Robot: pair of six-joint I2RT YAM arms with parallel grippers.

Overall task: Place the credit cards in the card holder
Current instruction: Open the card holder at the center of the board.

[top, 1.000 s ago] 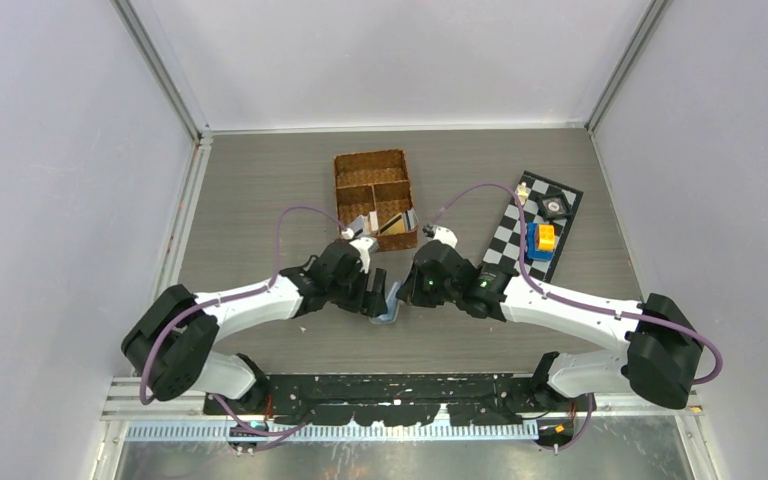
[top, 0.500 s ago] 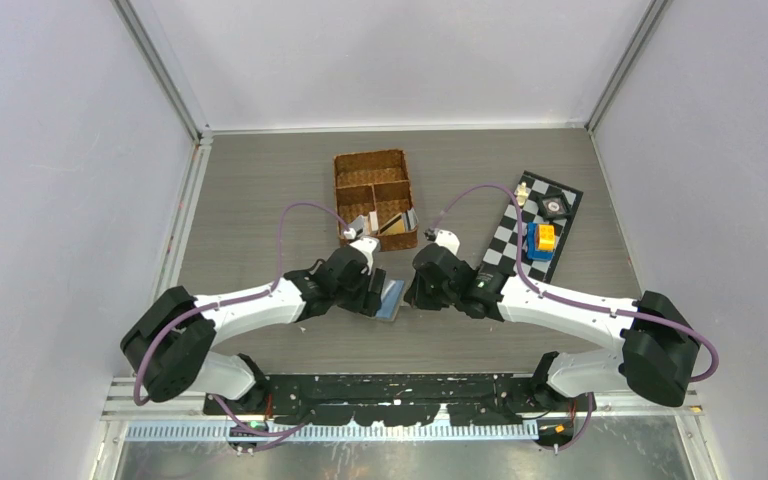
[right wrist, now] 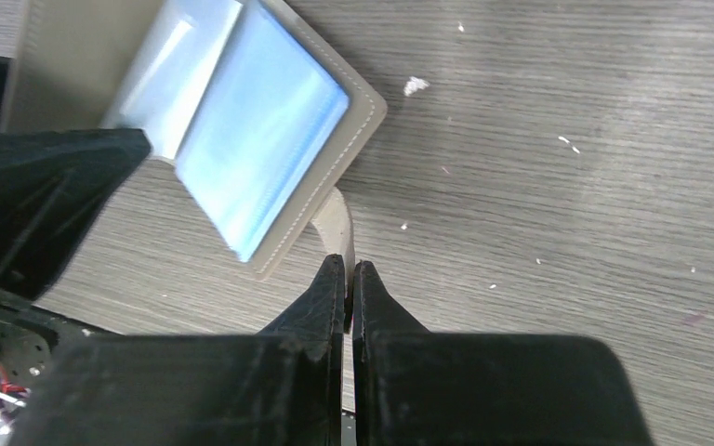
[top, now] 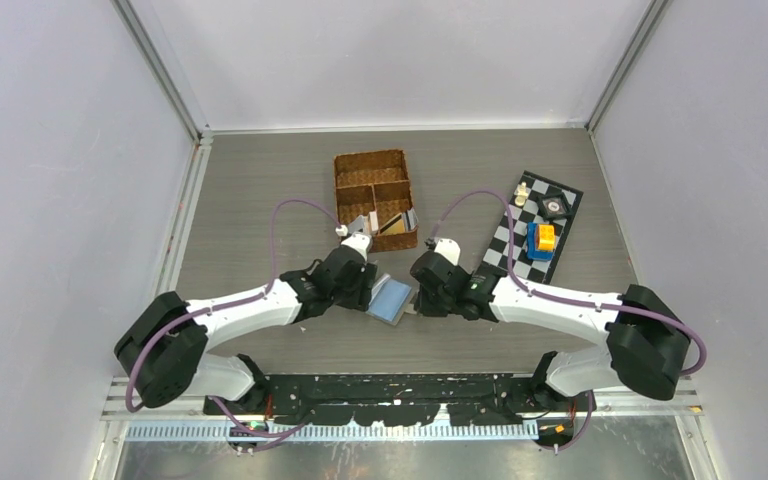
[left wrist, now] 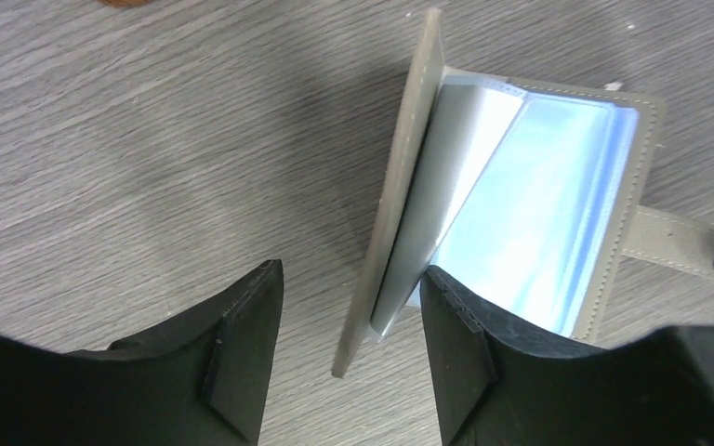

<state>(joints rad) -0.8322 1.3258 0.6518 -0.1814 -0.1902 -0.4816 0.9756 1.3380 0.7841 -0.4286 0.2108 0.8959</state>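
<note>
The grey-olive card holder (top: pixel 391 299) lies partly open on the table between my grippers, its light-blue sleeves facing up. In the left wrist view, the holder (left wrist: pixel 539 186) has its left cover standing on edge between the spread fingers of my open left gripper (left wrist: pixel 349 279). My right gripper (right wrist: pixel 349 269) is shut on the holder's snap tab (right wrist: pixel 335 228), beside the holder's body (right wrist: pixel 260 139). From above, the left gripper (top: pixel 370 290) is at the holder's left edge and the right gripper (top: pixel 417 299) at its right. Several credit cards (top: pixel 390 222) stand in the wicker basket.
The brown wicker compartment basket (top: pixel 370 153) stands just beyond the grippers. A checkered mat (top: pixel 515 250) with a yellow-and-blue block (top: pixel 541 238) and small pieces lies at the right. White crumbs dot the table near the right gripper.
The card holder has gone from nearly upright and narrow to spread open with its blue sleeves showing. Both grippers have shifted slightly apart with it.
</note>
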